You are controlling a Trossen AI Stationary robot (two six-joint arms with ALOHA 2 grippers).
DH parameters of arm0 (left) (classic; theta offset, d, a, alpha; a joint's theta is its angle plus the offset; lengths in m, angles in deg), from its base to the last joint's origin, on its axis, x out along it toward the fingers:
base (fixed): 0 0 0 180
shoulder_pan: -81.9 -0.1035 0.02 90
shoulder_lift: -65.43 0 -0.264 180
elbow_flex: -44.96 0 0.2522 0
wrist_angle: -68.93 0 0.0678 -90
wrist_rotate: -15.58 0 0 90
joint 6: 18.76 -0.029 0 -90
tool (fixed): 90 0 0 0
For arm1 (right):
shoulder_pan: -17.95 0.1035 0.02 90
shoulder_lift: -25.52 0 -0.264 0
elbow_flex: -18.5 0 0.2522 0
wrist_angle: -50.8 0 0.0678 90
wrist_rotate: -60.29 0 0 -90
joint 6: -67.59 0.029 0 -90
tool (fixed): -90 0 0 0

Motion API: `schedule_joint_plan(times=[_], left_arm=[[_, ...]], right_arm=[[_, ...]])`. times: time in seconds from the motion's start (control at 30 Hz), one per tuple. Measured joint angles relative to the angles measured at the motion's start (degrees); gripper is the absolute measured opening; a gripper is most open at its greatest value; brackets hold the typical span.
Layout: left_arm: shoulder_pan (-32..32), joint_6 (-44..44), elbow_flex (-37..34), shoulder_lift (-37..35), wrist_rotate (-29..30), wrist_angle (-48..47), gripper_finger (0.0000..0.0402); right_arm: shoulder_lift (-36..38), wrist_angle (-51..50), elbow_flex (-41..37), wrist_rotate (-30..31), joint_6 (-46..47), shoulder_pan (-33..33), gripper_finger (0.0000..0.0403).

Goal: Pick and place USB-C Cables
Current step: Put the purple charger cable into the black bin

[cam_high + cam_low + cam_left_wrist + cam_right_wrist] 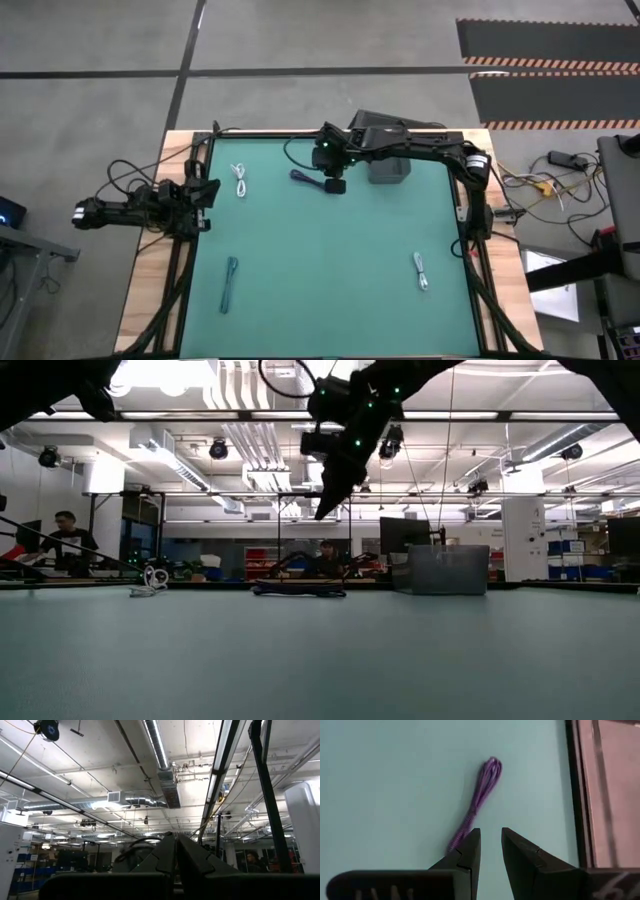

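Note:
Four small bundled cables lie flat on the green mat. In the high view the white cable and the dark cable are near the far edge. The teal cable is near-left and the light grey cable near-right. My right gripper hangs above the mat just right of the dark cable, fingers pointing down and a little apart. In the right wrist view the dark cable looks purplish and lies ahead of the right gripper. The low view shows the right gripper well above the dark cable. My left gripper waits shut at the table's left edge.
A grey open box stands on the mat at the far edge, just right of my right gripper, and shows in the low view as the box. A black frame borders the mat. People sit in the room beyond the table.

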State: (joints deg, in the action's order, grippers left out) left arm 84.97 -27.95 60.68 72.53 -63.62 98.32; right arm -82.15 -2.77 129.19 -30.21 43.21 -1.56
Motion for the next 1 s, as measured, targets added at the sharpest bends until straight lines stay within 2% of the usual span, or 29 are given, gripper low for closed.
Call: schedule_joint_plan(times=[0.43,0.8,1.0], left_arm=[[0.0,0.0,0.0,0.0,0.0,-0.1,0.0],[0.0,0.0,0.0,0.0,0.0,0.0,0.0],[0.0,-0.1,0.0,0.0,0.0,-0.1,0.0]], right_arm=[[-8.2,6.9,0.4,0.0,1.6,-0.2,0.0075],[-11.6,10.8,0.4,-1.1,5.3,-0.3,0.0158],[-12.1,13.9,0.4,-1.1,6.6,-0.3,0.0186]])
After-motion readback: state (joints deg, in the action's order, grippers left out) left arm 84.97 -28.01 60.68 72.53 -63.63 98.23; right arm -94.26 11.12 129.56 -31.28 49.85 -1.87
